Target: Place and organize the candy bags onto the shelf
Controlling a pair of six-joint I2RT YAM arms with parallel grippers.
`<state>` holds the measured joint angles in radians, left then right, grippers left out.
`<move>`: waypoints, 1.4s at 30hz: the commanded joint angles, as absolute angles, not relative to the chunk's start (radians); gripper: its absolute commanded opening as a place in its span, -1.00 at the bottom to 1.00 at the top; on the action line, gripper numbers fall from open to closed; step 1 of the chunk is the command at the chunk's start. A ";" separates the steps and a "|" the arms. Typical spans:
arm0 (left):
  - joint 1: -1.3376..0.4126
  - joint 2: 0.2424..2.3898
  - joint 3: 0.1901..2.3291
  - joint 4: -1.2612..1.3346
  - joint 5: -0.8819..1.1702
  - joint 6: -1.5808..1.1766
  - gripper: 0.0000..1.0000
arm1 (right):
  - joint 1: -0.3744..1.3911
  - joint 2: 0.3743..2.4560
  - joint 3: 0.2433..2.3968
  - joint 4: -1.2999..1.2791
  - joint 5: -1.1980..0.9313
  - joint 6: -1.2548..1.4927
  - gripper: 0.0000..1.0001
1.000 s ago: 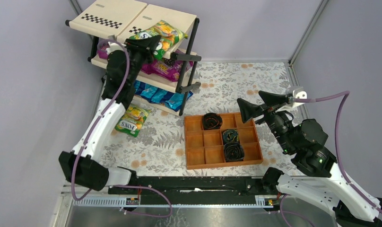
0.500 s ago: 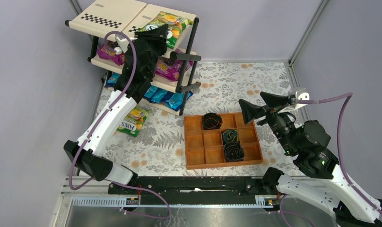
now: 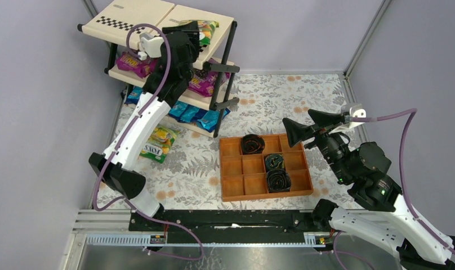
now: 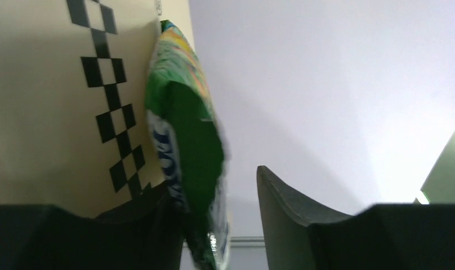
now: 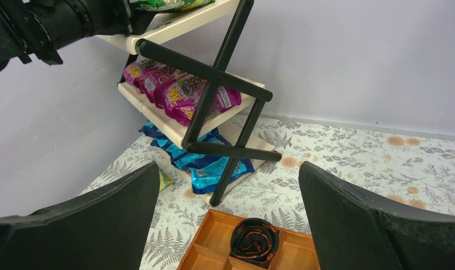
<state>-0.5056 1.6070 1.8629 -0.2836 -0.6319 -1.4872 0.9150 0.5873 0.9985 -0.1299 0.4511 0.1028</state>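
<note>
The shelf (image 3: 129, 17) stands at the back left. A green-yellow candy bag (image 3: 205, 27) (image 4: 183, 129) lies on its top tier. My left gripper (image 3: 192, 38) (image 4: 214, 180) is at the bag's near end, open: the bag leans on the left finger and a gap separates it from the right finger (image 4: 276, 202). Purple candy bags (image 3: 200, 83) (image 5: 180, 90) fill the middle tier and blue ones (image 3: 194, 115) (image 5: 214, 166) the bottom tier. Another green-yellow bag (image 3: 155, 143) lies on the table beside the shelf. My right gripper (image 3: 299, 119) (image 5: 229, 169) hovers wide open and empty above the tray.
An orange-brown compartment tray (image 3: 222, 169) with three dark coiled rolls (image 3: 252, 143) sits mid-table. Black shelf posts and cross braces (image 5: 214, 73) face the right gripper. Grey walls close in on both sides and the back.
The left arm carried the green-yellow bag up and farther back onto the top tier, and its jaws have spread apart off the bag. The right arm has barely moved.
</note>
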 commanded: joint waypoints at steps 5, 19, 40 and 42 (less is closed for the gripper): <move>-0.508 1.582 2.000 -0.322 -0.660 -1.380 0.32 | 0.912 0.596 1.001 -0.091 0.437 0.117 1.00; -0.459 1.507 2.014 -0.397 -0.510 -1.236 0.97 | 0.912 0.623 0.993 -0.084 0.417 0.127 1.00; -0.419 1.315 1.805 -0.399 -0.414 -0.984 0.70 | 0.912 0.637 0.981 -0.068 0.420 0.115 1.00; -0.417 1.289 1.777 -0.397 -0.412 -0.977 0.68 | 0.913 0.638 0.977 -0.061 0.420 0.116 1.00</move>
